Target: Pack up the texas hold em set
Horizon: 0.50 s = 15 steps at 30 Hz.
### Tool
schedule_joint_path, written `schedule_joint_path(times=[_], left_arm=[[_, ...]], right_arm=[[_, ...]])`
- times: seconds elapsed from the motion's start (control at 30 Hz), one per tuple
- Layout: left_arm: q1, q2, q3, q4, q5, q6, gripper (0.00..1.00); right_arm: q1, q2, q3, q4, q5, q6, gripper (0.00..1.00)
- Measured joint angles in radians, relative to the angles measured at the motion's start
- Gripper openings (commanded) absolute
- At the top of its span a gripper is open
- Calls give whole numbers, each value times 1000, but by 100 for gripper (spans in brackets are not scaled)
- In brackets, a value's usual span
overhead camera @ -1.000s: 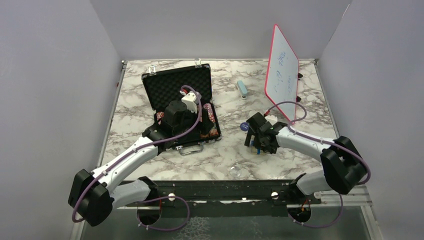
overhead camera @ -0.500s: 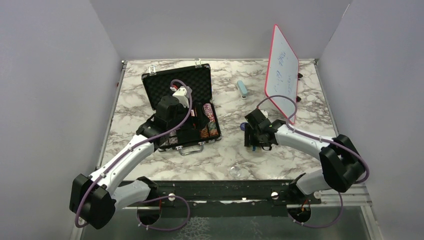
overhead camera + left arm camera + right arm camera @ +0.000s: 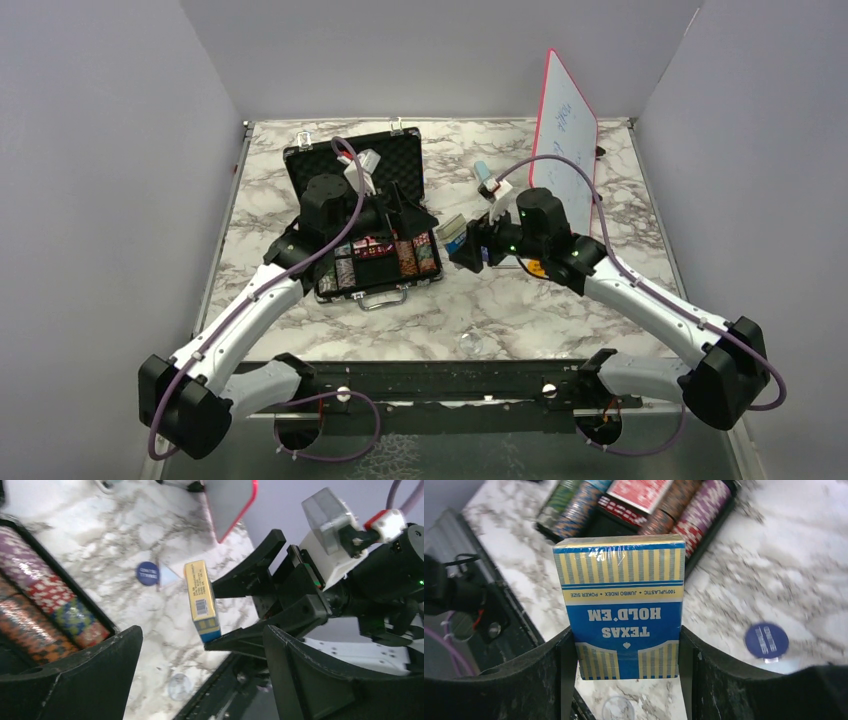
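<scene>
The blue card deck [image 3: 620, 607] is up off the bench [image 3: 520, 320], hanging just right of the open briefcase [image 3: 312, 172]. My right end effector [image 3: 474, 245] is clamped on its two long edges, with the label upside down to my wrist camera. My left end effector [image 3: 405, 208] is spread wide and holding nothing, poised over the case's right edge and facing the deck. Down in the tray the striped chips [image 3: 694, 515] sit in rows, and the red deck [image 3: 641, 491] is already bedded. So by my read this is the deck-stowing step, about midway through. Next I need to swing the deck over the tray, square it to the dark pocket by the red deck, lower it and let go, or pass it to my waiting left. The blue round button [image 3: 766, 640] lies out on the marble, not yet packed.
</scene>
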<state>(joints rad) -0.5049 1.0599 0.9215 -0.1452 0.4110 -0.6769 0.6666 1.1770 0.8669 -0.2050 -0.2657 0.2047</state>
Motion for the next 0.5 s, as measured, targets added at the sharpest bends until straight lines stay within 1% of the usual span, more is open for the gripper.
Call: schedule_joint_path(times=[0.07,0.13,0.23,0.37,0.5], left_arm=[[0,18,-12,43,55,-63,87],[0,31,-42,93,106,-129,79],[0,43,-83,137,153,-206,65],[0,68,-95,153,196,-269,52],[0,81,-95,175,225,-305,43]], right_arm=[[1,0,30,17,-73,-55,49],[2,1,50,24,-132,-102,49],[3,4,71,25,-195,-159,50],[9,13,81,9,-224,-221,51],[27,30,94,-31,-226,-262,51]])
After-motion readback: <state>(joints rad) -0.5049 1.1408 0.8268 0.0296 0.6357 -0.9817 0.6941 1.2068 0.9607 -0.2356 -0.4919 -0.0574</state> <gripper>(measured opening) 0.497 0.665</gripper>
